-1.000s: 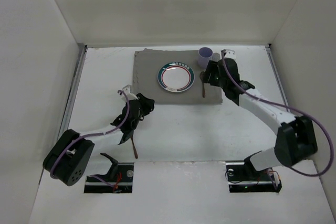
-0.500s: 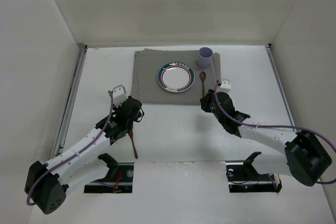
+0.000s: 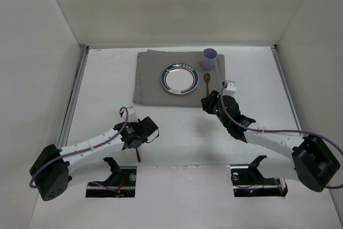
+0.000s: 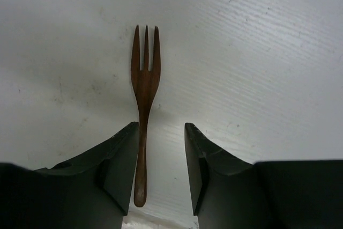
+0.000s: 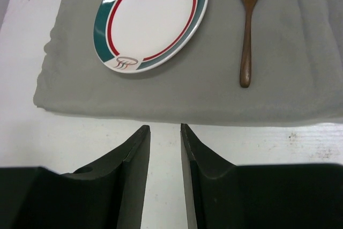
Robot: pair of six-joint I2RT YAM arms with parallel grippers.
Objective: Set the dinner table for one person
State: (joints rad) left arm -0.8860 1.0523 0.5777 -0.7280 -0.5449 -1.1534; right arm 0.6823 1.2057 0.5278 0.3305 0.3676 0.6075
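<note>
The dinner table (image 3: 187, 132) is the white tabletop. A brown wooden fork (image 4: 144, 79) lies flat on it, tines pointing away. My left gripper (image 4: 162, 132) is open and low over the fork; the handle lies between the jaws, close to the left finger (image 4: 120, 159). In the top view the left gripper (image 3: 140, 132) covers most of the fork (image 3: 138, 155). My right gripper (image 5: 165, 130) is open and empty, over bare table just in front of the grey placemat (image 5: 214, 89); it also shows in the top view (image 3: 206, 103).
On the placemat (image 3: 147, 79) sit a white plate (image 3: 179, 79) with a green and red rim, a wooden spoon (image 3: 207, 83) to its right, and a purple cup (image 3: 209, 57) at the back right. White walls enclose the table.
My left gripper has moved toward the near edge and now straddles the fork's handle. My right gripper left the spoon on the placemat a second ago and drew back to the placemat's front edge.
</note>
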